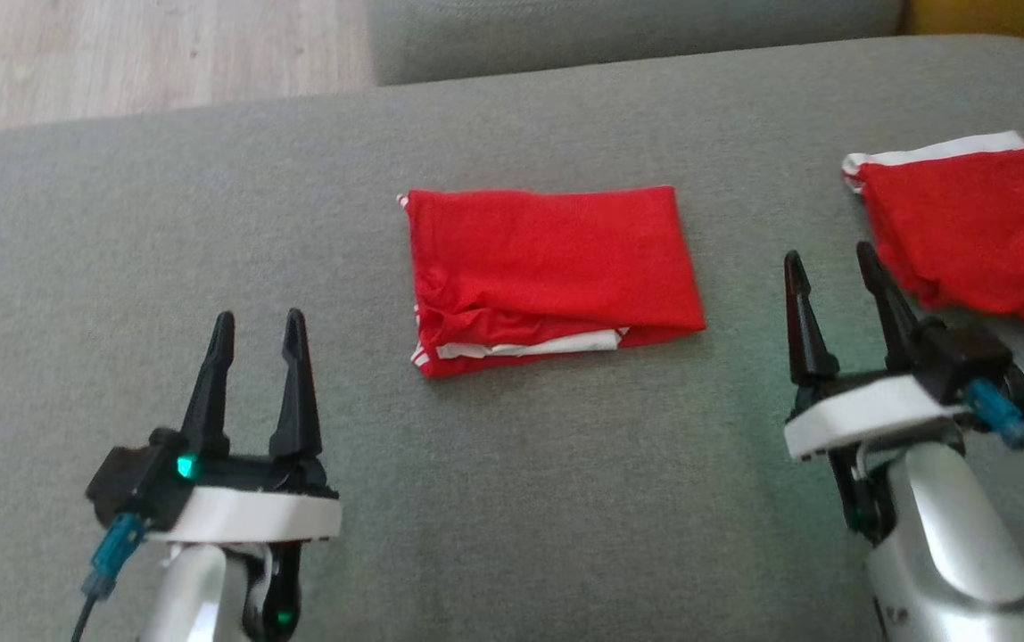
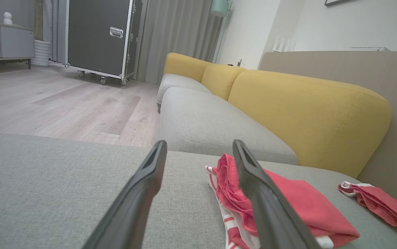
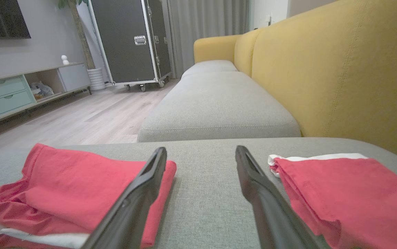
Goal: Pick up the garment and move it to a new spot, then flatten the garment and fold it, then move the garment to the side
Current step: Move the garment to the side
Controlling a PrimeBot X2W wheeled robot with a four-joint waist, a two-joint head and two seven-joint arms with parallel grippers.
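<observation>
A red garment (image 1: 552,267) with white trim lies folded into a rectangle in the middle of the grey sofa seat (image 1: 119,267). It appears again as the red garment (image 2: 288,204) in the left wrist view and the red garment (image 3: 67,193) in the right wrist view. My left gripper (image 1: 260,328) hovers open at the lower left, well short of the garment and apart from it. My right gripper (image 1: 833,259) stands open to the garment's right, between it and a second red piece. Nothing is held in either gripper.
A second folded red garment (image 1: 976,232) with a white band lies at the right edge of the seat, close to my right fingers. Yellow sofa backrest (image 3: 340,69) runs along the right. Wooden floor (image 1: 119,53) lies beyond the seat's far edge.
</observation>
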